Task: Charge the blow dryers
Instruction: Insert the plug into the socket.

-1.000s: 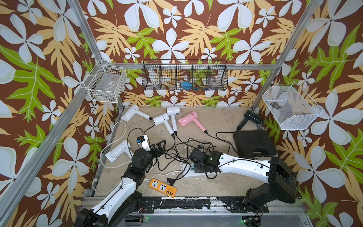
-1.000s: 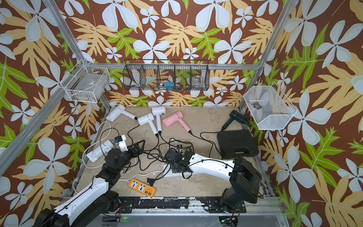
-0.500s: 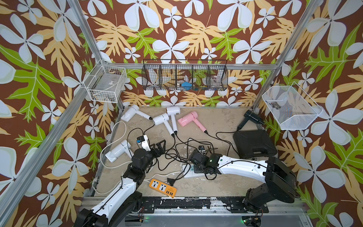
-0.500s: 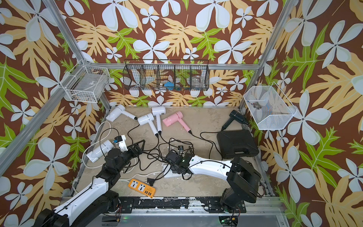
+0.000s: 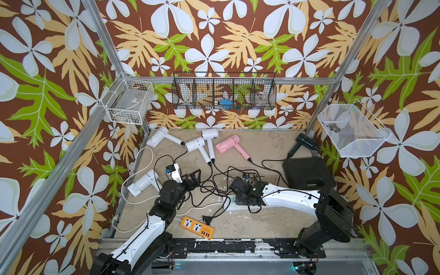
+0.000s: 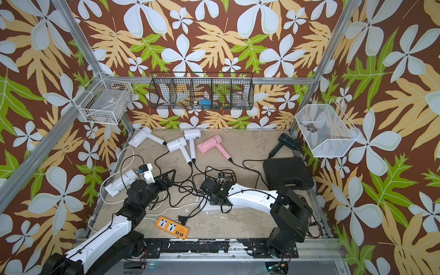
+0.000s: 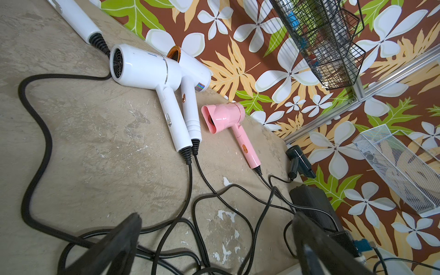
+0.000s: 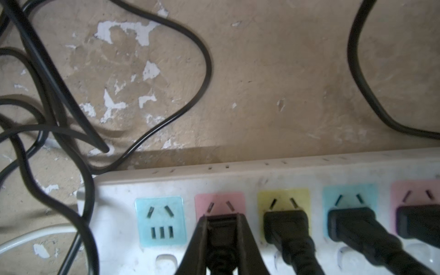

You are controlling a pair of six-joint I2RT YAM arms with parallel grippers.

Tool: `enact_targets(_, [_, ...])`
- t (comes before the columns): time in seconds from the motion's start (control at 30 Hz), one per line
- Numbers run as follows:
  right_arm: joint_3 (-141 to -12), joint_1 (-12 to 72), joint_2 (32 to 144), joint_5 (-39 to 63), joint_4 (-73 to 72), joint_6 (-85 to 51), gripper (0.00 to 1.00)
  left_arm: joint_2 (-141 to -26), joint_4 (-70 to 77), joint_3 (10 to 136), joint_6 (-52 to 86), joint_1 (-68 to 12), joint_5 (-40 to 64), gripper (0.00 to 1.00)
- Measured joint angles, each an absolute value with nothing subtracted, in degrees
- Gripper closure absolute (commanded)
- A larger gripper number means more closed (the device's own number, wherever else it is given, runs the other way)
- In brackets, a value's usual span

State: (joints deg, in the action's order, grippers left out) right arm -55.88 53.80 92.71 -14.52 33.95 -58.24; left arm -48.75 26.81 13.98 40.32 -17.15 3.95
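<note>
Brown wallpaper with pale flowers surrounds a worn beige tabletop (image 5: 262, 147). We count three wire baskets on the frame: a white basket (image 5: 128, 101) on the left, a black basket (image 5: 223, 91) at the back and a mesh basket (image 5: 352, 131) on the right.

Six blow dryers lie on the tabletop. A white dryer (image 5: 158, 138), a second white dryer (image 5: 195, 145), a third white dryer (image 5: 210, 142) and the pink dryer (image 5: 227, 144) form a row along the far edge. The black dryer (image 5: 307, 142) sits in the far right corner, and the fourth white dryer (image 5: 142, 184) lies by the left edge. One black case (image 5: 308, 173) rests near the right edge.

A tangle of black cords (image 5: 209, 188) covers the middle. There are two strips. The white power strip (image 8: 238, 181) shows five pastel sockets in the right wrist view: three hold seated plugs and the end blue one is free. At the pink one the right pincer (image 8: 222, 217) is clenched on a black plug (image 8: 222, 238); we cannot tell how deep it sits. The orange power strip (image 5: 197, 227) lies near the near edge, with one loose plug (image 5: 206, 219) just beside it.

The left pincer (image 7: 216, 217) hangs above the cords with its jaws spread wide, grasping nothing.
</note>
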Motion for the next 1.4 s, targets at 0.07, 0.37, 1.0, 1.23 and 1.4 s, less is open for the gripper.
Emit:
enact_targets(0.07, [-56.0, 52.8, 92.4, -14.7, 34.0, -58.0, 1.00, -48.8, 26.8, 14.0, 40.3, -17.1, 3.9, 0.00])
enact_targets(0.37, [-57.5, 51.9, 93.1, -14.3, 35.2, -55.5, 1.00, -48.6, 26.8, 14.0, 40.3, -17.1, 3.5, 0.00])
enact_targets(1.0, [-52.9, 51.7, 81.9, -12.6, 33.8, -42.9, 0.59, -45.4, 25.8, 14.0, 38.9, -17.1, 0.9, 0.00])
enact_targets(1.23, [-52.0, 52.6, 77.3, -11.8, 34.1, -40.7, 0.31, -45.5, 25.8, 14.0, 38.9, -17.1, 0.9, 0.00])
enact_targets(1.4, [-51.8, 52.9, 69.3, -10.6, 32.8, -38.5, 0.19, -44.9, 25.8, 14.0, 38.9, -17.1, 1.5, 0.00])
